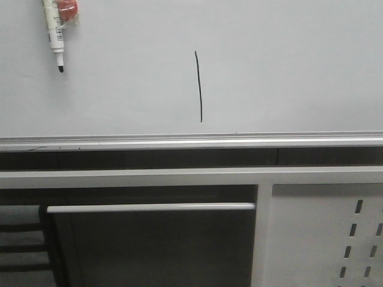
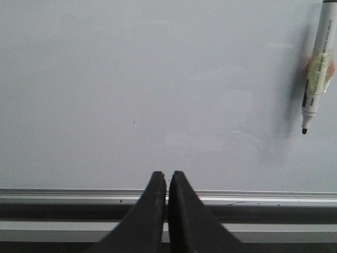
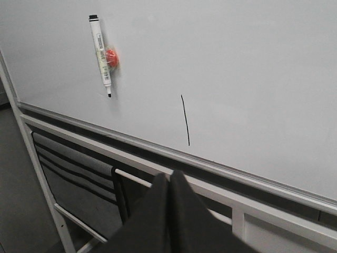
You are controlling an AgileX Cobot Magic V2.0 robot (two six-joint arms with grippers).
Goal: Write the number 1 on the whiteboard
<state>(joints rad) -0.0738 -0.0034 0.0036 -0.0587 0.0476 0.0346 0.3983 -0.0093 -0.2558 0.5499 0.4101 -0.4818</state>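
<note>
Both of my pincers sit pressed shut and hold nothing: the left gripper (image 2: 167, 182) shows its two dark fingers (image 2: 152, 211) side by side with only a hairline seam between them, pointed at the whiteboard (image 2: 131, 79) just above its silver rail (image 2: 79, 194); the right gripper (image 3: 169, 182) is closed the same way, its fingertips (image 3: 181, 205) meeting in front of the frame below the board.

On the whiteboard stands the number 1 (image 1: 198, 86), a single thin black stroke, slightly bowed, running from mid-board down to just short of the rail (image 1: 179, 142). From my right wrist camera the stroke (image 3: 185, 120) appears beyond the closed fingers, well apart from them.

Up at the board's left, a white marker pen (image 1: 55, 27) hangs with its uncapped black tip pointing down, fixed by what looks like clear tape to a small red-orange piece (image 1: 69, 9) behind it. It is well to the left of the stroke. The left wrist camera shows the same pen (image 2: 317, 63) at the side of its picture, casting a soft shadow on the glossy surface.

Below the rail, a white metal panel with slot holes (image 1: 329, 239) fills the lower right of the front view, beside a dark recess with a pale bar across its top.
</note>
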